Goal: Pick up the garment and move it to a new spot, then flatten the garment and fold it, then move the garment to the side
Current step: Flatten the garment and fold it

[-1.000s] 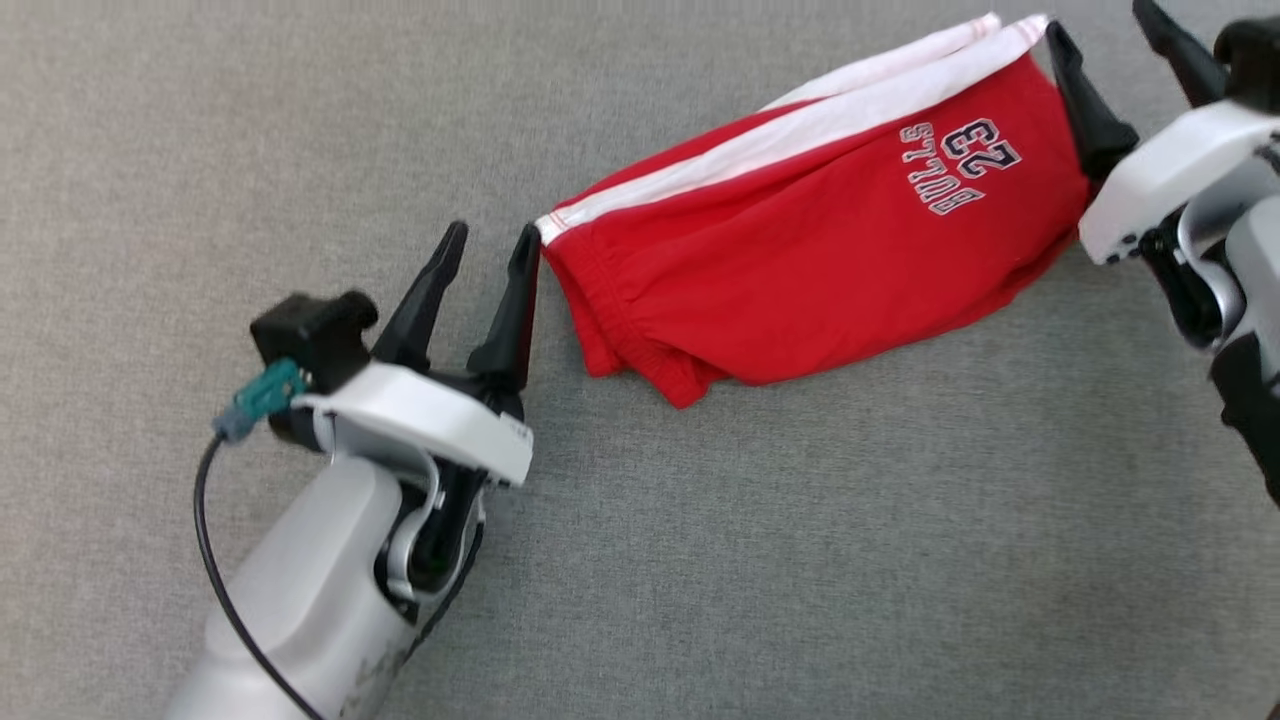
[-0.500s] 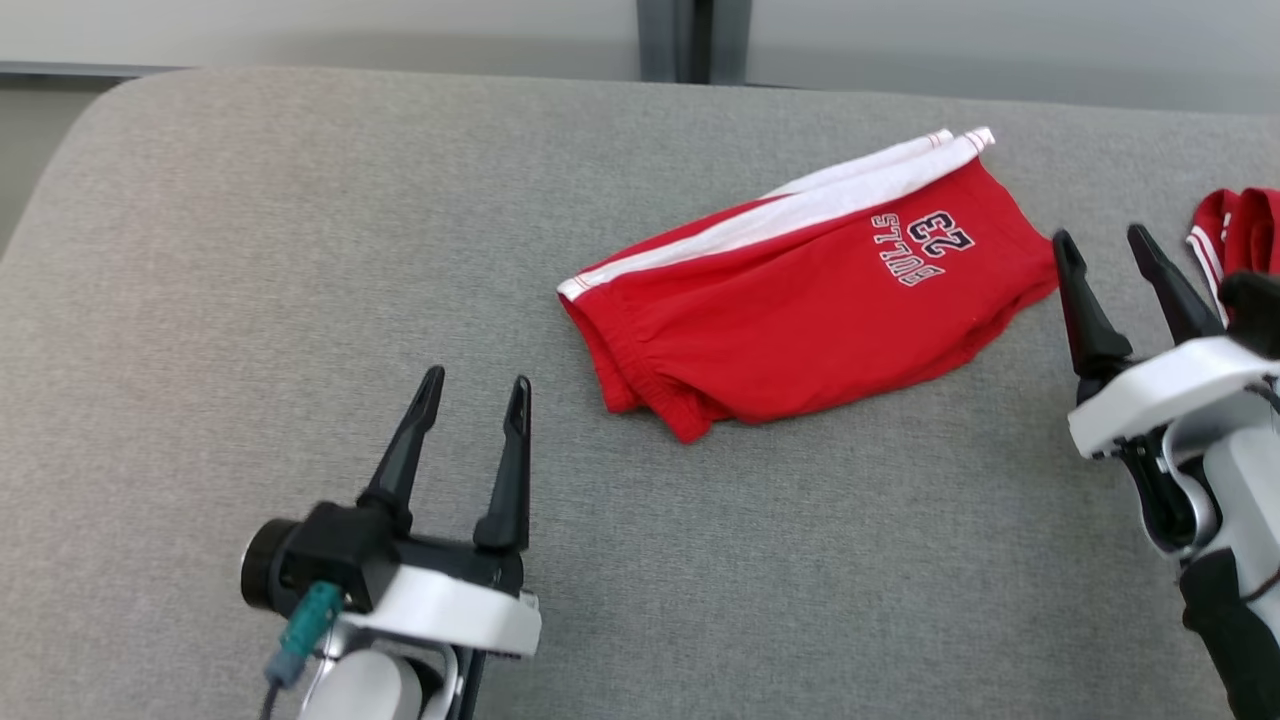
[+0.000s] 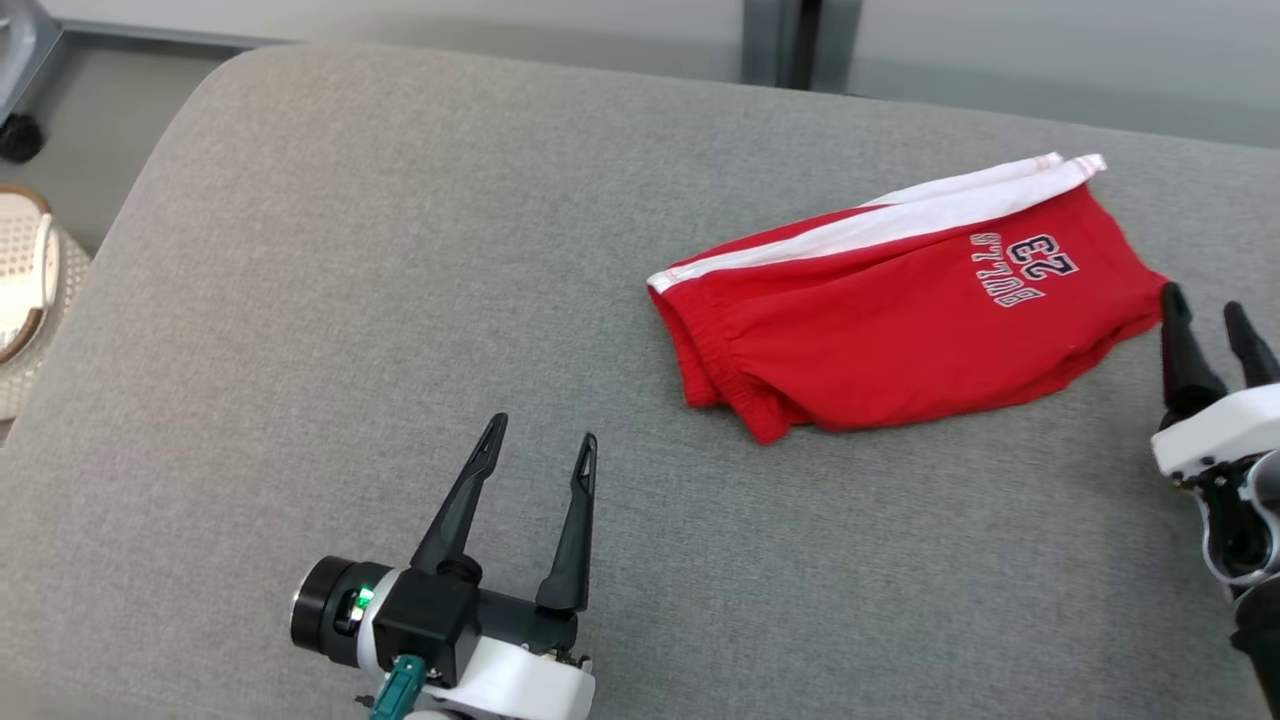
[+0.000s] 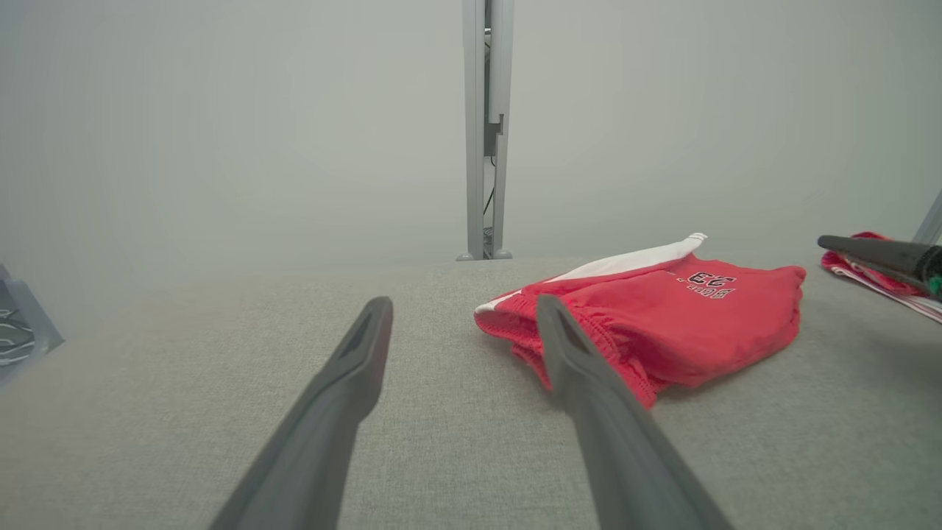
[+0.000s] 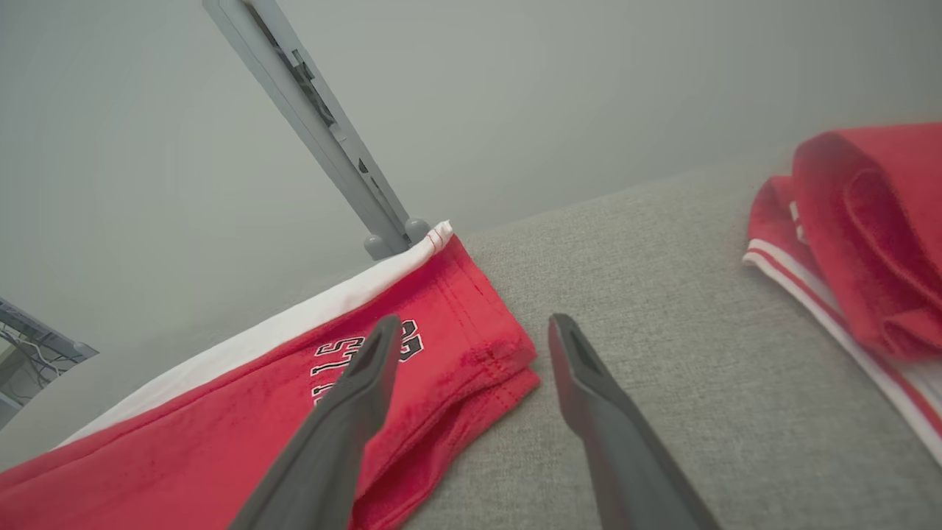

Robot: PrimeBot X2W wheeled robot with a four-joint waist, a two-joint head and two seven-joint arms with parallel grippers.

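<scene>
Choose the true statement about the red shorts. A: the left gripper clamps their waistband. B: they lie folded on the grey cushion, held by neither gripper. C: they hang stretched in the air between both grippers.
B: the red shorts lie on the grey cushion, and the left gripper and right gripper stand open, holding nothing.

A wide grey fabric surface [image 3: 380, 260] spreads out, rounded at its far left corner. Behind its far edge a grey metal post [image 3: 780, 45] stands against a pale wall. Off its left edge sits a beige perforated object [image 3: 25, 290]. On its right end lies a rumpled red-and-white cloth [image 5: 861, 235].
</scene>
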